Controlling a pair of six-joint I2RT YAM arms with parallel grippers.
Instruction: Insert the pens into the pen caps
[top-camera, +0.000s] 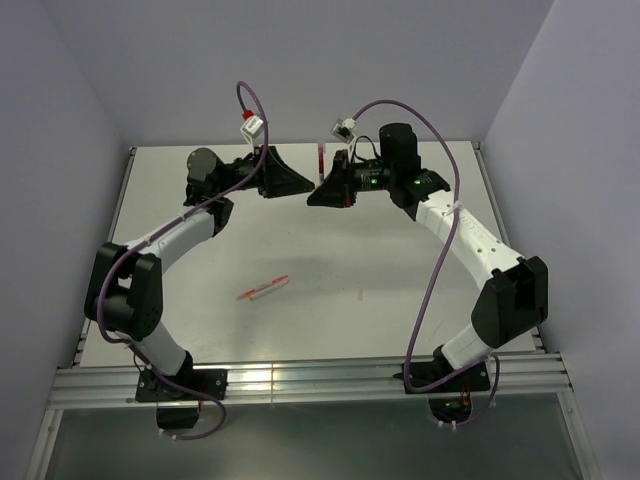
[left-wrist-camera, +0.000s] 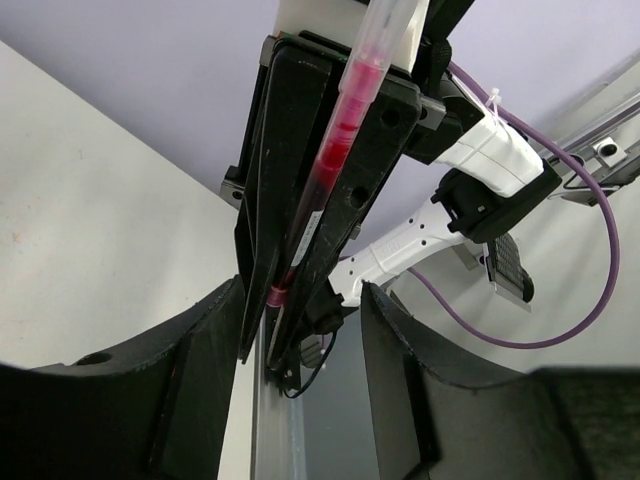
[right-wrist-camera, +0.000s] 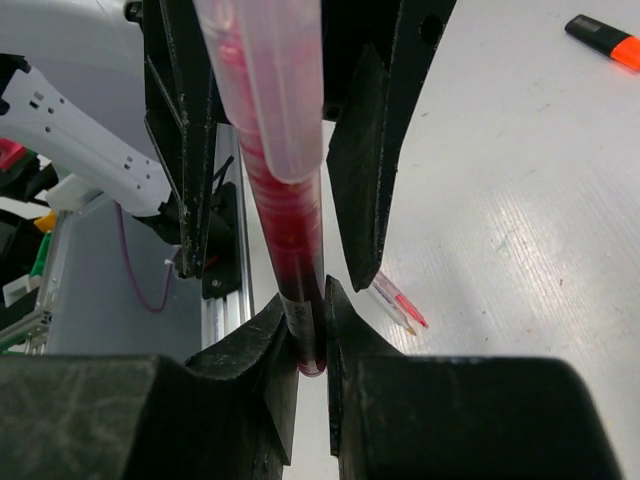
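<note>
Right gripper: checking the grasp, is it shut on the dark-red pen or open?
Shut on the dark-red pen: in the right wrist view the right gripper pinches its end from both sides, no gap.

**Free room and obstacles.** Far middle of the bench (top-camera: 400, 290): passage is blocked where the left tool (left-wrist-camera: 300, 300) and right tool (right-wrist-camera: 305, 325) meet tip to tip. The right tool clamps a thin dark-red pen (right-wrist-camera: 290, 200). The left tool's fingers (left-wrist-camera: 190, 380) stand apart on either side, leaving narrow gaps. Open bench lies between the two arms, interrupted by stick pens (top-camera: 263, 289). A black marker (right-wrist-camera: 605, 40) lies well apart. Walls (top-camera: 60, 150) close three sides, and a purple cable (left-wrist-camera: 535, 346) loops beside the right arm.
</note>
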